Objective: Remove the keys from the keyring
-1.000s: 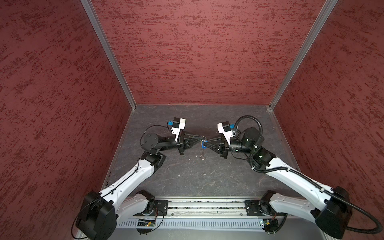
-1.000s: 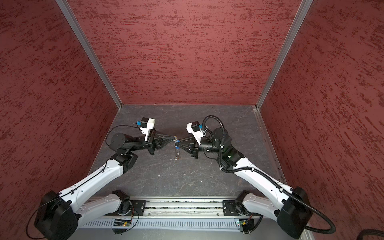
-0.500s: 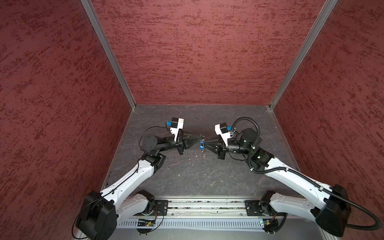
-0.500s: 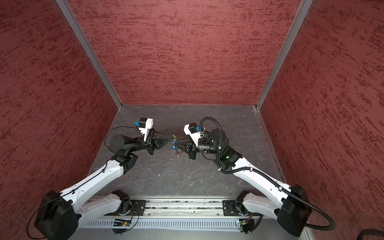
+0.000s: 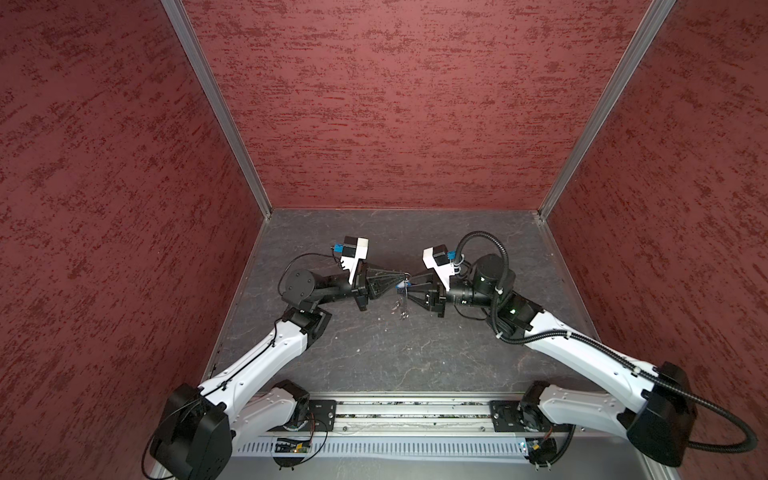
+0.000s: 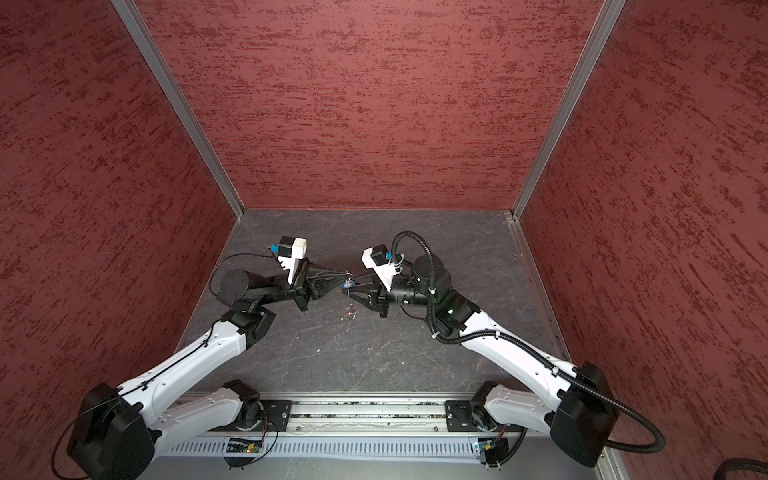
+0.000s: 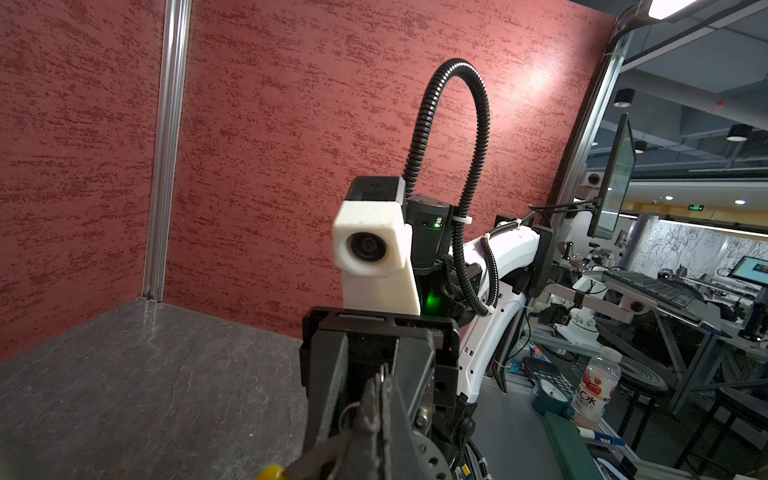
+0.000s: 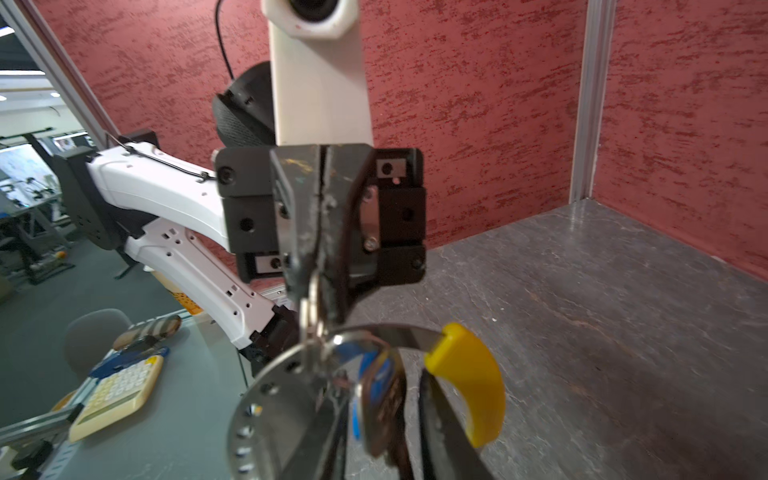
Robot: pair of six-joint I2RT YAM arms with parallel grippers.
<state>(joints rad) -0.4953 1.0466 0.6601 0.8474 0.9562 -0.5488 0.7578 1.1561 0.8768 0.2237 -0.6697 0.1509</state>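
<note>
Mid-air over the table, my left gripper (image 5: 402, 277) (image 6: 345, 275) is shut on a small silvery ring (image 7: 383, 374) of the keyring. The keyring's thin silvery band (image 8: 386, 332) and curved yellow segment (image 8: 465, 382) hang just below it. My right gripper (image 5: 409, 289) (image 6: 352, 291) faces it tip to tip, open. The blue-tagged key (image 8: 380, 386) sits loosely in the gap between its fingers (image 8: 449, 436). Blue shows at the meeting point (image 5: 402, 285). More silvery keys (image 5: 402, 309) dangle underneath. I cannot make out a red tag.
The dark stone-patterned table (image 5: 374, 357) is boxed in by red walls (image 5: 395, 104) at the back and both sides. The arms' mounting rail (image 5: 411, 411) runs along the front edge.
The right gripper's jaws have parted after being shut on the blue-tagged key. The right arm has shifted slightly leftward. The left gripper keeps its grip in nearly the same place.
</note>
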